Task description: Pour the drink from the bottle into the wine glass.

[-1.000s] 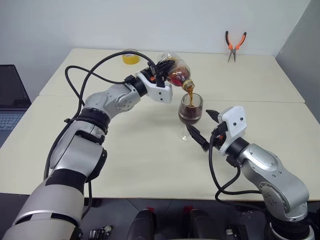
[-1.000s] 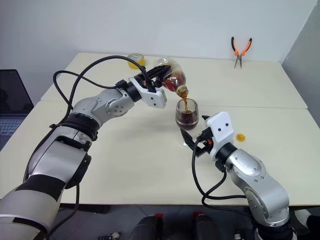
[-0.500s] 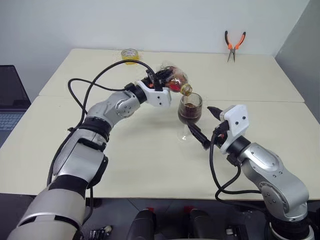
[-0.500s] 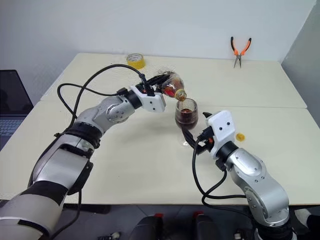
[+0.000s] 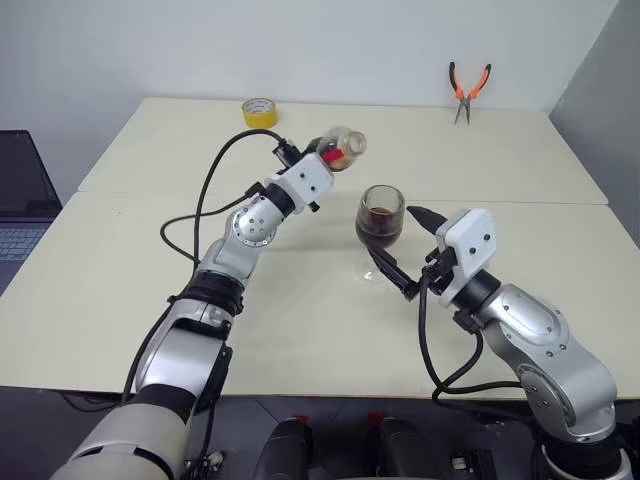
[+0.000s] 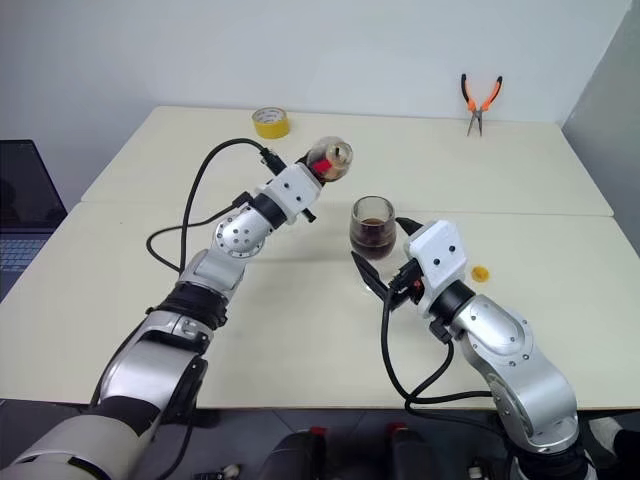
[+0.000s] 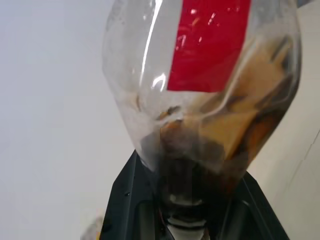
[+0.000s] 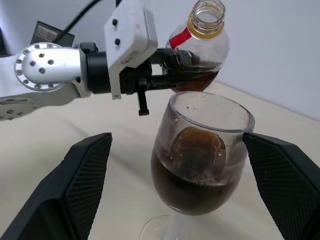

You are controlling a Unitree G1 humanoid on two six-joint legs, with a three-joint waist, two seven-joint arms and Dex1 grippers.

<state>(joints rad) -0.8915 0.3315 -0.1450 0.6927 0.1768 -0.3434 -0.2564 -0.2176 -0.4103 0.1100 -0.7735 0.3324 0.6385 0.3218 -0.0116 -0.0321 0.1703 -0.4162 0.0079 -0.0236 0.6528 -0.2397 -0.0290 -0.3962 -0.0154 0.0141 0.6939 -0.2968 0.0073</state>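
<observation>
My left gripper [image 5: 322, 155] is shut on the bottle [image 5: 340, 148], held in the air up and to the left of the wine glass [image 5: 381, 213]. The bottle has no cap, and its open mouth is tipped upward, away from the glass rim. A little dark drink [image 8: 197, 67] sits in the bottle's low side. The wine glass stands on the table, roughly half full of dark drink [image 8: 187, 187]. My right gripper [image 5: 394, 236] is open, one finger on each side of the glass, with a gap to it only on the left in the right wrist view.
A yellow cap [image 6: 481, 272] lies on the table to the right of my right gripper. A yellow tape roll [image 5: 259, 111] and orange pliers [image 5: 468, 88] lie near the table's far edge. A laptop [image 5: 20, 190] sits off the table's left side.
The stream into the glass has stopped. My left wrist rolled back and sank a little, swinging the bottle's mouth up and left, away from the rim. The right gripper stayed in place.
</observation>
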